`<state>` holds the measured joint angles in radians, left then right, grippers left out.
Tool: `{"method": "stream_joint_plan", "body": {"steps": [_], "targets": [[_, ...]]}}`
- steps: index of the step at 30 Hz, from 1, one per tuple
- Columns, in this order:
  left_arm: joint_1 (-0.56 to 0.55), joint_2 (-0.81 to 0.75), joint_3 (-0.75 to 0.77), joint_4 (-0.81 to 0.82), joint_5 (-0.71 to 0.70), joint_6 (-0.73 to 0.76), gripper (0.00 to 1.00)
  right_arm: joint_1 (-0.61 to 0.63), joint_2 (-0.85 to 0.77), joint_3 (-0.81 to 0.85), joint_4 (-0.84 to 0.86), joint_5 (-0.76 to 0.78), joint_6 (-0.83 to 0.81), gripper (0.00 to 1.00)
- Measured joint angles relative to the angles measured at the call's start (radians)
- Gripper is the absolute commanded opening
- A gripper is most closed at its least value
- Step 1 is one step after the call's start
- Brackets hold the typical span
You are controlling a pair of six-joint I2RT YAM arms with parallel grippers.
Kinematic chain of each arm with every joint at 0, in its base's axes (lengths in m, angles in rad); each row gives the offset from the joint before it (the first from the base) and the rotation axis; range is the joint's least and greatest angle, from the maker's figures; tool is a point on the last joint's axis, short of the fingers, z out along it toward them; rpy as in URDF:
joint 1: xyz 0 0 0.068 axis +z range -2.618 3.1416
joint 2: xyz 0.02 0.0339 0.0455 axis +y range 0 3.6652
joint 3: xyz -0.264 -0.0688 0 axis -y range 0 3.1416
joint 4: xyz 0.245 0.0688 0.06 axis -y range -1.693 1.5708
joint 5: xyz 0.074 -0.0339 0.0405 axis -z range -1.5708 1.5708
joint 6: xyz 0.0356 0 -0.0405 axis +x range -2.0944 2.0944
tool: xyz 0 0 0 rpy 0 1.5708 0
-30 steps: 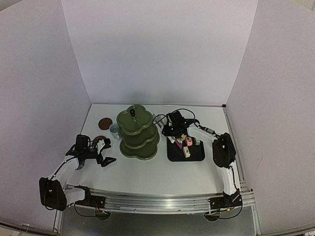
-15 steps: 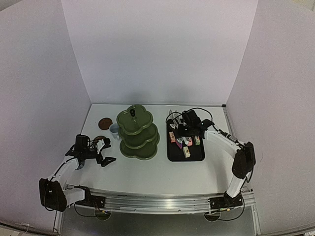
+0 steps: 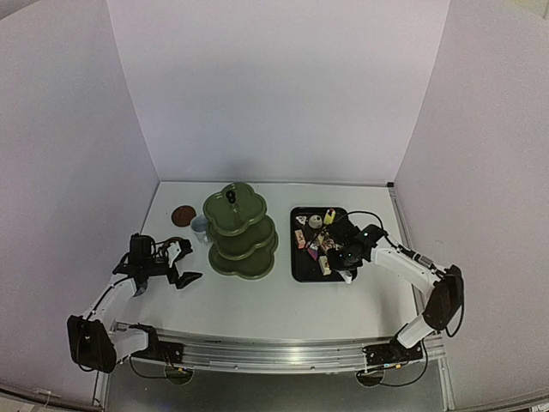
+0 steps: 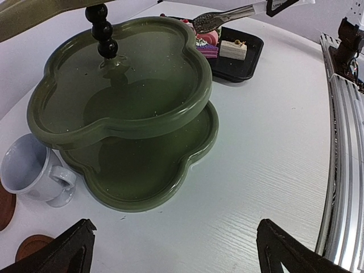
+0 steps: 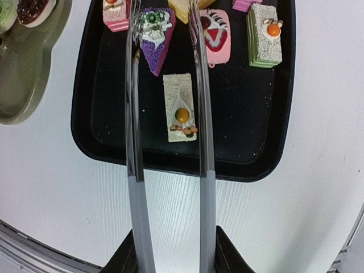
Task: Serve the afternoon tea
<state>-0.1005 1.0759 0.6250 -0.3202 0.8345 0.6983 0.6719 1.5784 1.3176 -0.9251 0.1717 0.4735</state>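
Sitting on the tray: small colourful cakes [image 5: 181, 108], clustered on a black rectangular tray [image 5: 267, 131] right of centre on the white table [image 3: 283, 300].
In the way: shiny metal tongs [image 5: 132, 114] reach over the tray. Their two arms run across the cakes and partly cover a purple wedge [image 5: 154, 48]. A cream slice shows between the arms. Whether the tips touch any cake cannot be told.
Right gripper [image 5: 173, 256]: pinching the tongs by their handle end, over the tray's near right side.
Stand: olive-green three-tier scalloped stand [image 3: 240, 233], just left of the tray, upright, with a black beaded post [image 4: 102, 31] at its centre.
Cup: pale handled cup [image 4: 31, 170], upright, just beside the stand's left edge.
Coasters: round brown coasters [image 4: 33, 247] lie flat near the cup, cut off by the left wrist view's edge.
Left gripper [image 4: 176, 256]: spread wide, holding nothing, low over the table left of the stand and facing it.
Cake looks: the cream slice is rectangular with an orange dot. The purple wedge has green-and-white topping. A pink slice [image 5: 216, 40] bears a red heart. A green slice [image 5: 264, 34] carries an orange blob.
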Motion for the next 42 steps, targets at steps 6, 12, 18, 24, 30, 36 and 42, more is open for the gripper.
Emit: {"method": "stream_joint_plan", "body": {"steps": [6, 12, 18, 24, 30, 36, 42], "targets": [[0.000, -0.008, 0.000, 0.000, -0.002, 0.000, 0.99, 0.016, 0.011, -0.001, -0.034, -0.016, -0.007, 0.35], [0.000, -0.022, -0.001, -0.001, -0.009, 0.001, 1.00, 0.028, 0.035, 0.002, -0.056, -0.033, -0.019, 0.35], [0.000, -0.022, -0.006, -0.001, -0.011, 0.001, 0.99, 0.030, 0.090, 0.032, -0.067, -0.036, -0.027, 0.35], [0.000, -0.022, -0.006, -0.001, -0.019, 0.001, 0.99, 0.030, 0.140, 0.059, -0.068, -0.036, -0.030, 0.19], [0.000, -0.022, -0.006, -0.001, -0.022, 0.001, 1.00, 0.032, 0.148, 0.065, -0.067, -0.040, -0.044, 0.00], [0.000, -0.022, -0.006, -0.001, -0.026, 0.001, 1.00, 0.034, 0.135, 0.065, -0.076, -0.043, -0.051, 0.00], [0.000, -0.022, -0.006, -0.001, -0.027, 0.000, 1.00, 0.035, 0.037, 0.065, -0.097, -0.047, -0.078, 0.00]]}}
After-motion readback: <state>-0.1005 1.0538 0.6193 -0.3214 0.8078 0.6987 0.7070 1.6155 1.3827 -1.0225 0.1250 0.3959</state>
